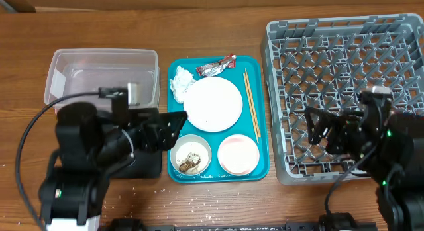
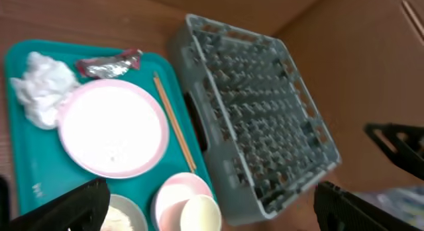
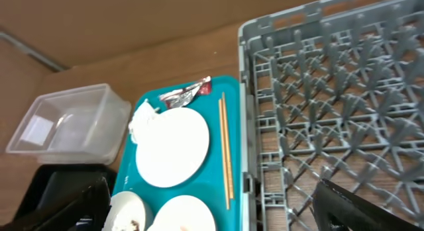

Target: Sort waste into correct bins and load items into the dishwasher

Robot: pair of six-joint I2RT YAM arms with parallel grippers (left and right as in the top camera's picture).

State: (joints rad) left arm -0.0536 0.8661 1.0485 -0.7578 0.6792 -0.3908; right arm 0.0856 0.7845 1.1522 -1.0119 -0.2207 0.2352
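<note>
The wooden surface (image 1: 218,26) carries everything, and the biggest thing on it is the grey dish rack (image 1: 344,52) at the right, its peg grid holding no dishes. Just left of it lies the teal serving tray (image 1: 262,92), with all the dishes and most of the waste on it. Left of that tray sits the clear plastic tub (image 1: 53,79) at the back, and in front of it the shallow black tray (image 1: 146,168), largely covered by the left arm. The left claw (image 1: 176,122) hangs over the teal tray's left edge, between plate and cream bowl; its wrist view shows the 2 fingers spread wide with nothing between them. The right claw (image 1: 313,128) hangs over the near left part of the rack, its fingers likewise wide apart and gripping nothing. The round white plate (image 1: 212,103) lies in the middle of the teal tray. In front of it, the pink bowl (image 1: 238,154) stands at the right and the cream bowl (image 1: 191,155) at the left. The crumpled white napkin (image 1: 181,82) touches the plate's back left rim. The 2 chopsticks (image 1: 250,112) lie side by side along the tray's right edge, beside the plate. The silver-and-red foil wrapper (image 1: 216,66) lies behind the plate. Brown food scraps (image 1: 191,163) with white grains sit inside the cream bowl.
</note>
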